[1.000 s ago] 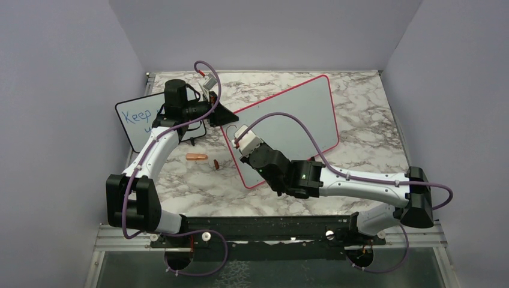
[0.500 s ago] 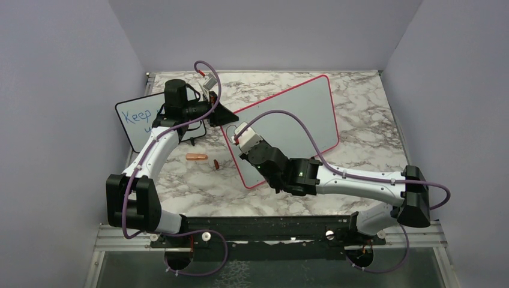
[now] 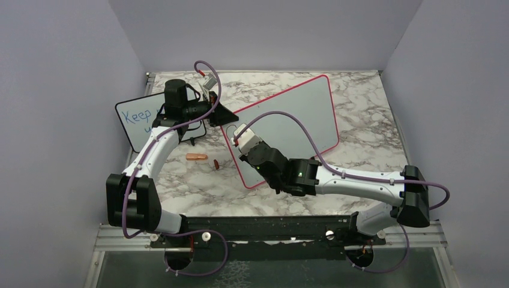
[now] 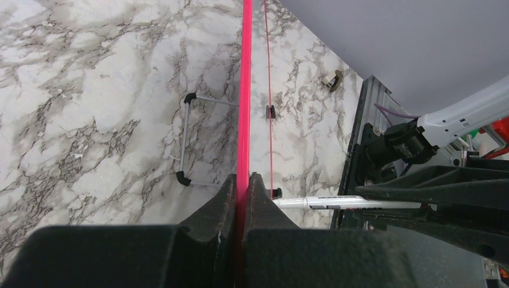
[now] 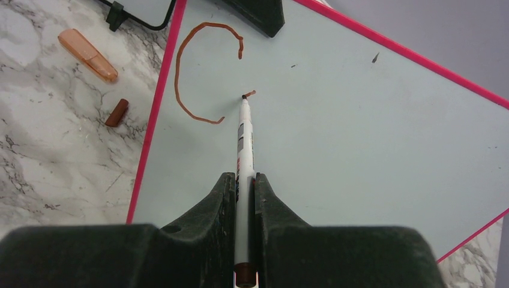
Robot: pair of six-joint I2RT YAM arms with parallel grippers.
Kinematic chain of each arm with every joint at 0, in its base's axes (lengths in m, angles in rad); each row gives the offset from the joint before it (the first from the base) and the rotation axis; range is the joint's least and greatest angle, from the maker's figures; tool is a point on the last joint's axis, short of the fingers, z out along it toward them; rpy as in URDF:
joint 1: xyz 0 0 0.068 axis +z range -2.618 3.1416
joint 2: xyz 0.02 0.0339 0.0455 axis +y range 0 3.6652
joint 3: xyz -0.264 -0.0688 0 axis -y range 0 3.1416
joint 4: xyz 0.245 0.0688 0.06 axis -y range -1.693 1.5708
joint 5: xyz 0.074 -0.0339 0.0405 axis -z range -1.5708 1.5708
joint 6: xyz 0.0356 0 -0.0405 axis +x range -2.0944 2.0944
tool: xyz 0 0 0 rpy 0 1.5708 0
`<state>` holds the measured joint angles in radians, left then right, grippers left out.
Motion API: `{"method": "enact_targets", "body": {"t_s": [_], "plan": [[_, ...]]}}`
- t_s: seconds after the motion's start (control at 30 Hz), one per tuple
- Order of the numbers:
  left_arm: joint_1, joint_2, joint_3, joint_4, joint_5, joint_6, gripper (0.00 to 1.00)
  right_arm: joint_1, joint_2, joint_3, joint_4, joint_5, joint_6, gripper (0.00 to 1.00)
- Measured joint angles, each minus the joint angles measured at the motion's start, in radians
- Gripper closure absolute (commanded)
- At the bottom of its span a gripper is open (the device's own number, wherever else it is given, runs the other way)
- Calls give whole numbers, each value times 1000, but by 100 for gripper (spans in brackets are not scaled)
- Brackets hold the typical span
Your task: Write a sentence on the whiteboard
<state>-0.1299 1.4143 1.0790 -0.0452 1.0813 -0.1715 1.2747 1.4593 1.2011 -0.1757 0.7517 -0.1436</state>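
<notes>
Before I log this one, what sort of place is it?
Probably a lab robot cell: a marble-patterned table boxed in by plain lilac walls, with two robot arms bolted to a metal rail at its near edge.

- Left arm [image 3: 153, 150], right arm [image 3: 360, 183]: white tubular links, black blocky joints.
- Fingers [image 5: 223, 201]: matte black, wedge-shaped, tapering toward the tips.
- Purple cable [image 3: 282, 114] loops back from each wrist.
- Small green light [image 3: 298, 174] behind the right wrist.
</notes>
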Motion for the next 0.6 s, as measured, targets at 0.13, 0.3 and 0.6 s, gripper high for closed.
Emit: {"method": "enact_targets", "body": {"t_s": [0.13, 0.3, 0.6], "plan": [[0, 2, 1, 0, 0, 0, 100, 0, 0, 0, -17, -17, 14, 99], [2, 4, 2, 0, 0, 0, 100, 0, 0, -1, -48, -36, 30, 99], [4, 8, 2, 0, 0, 0, 100, 0, -5, -16, -76, -39, 45, 99]]}}
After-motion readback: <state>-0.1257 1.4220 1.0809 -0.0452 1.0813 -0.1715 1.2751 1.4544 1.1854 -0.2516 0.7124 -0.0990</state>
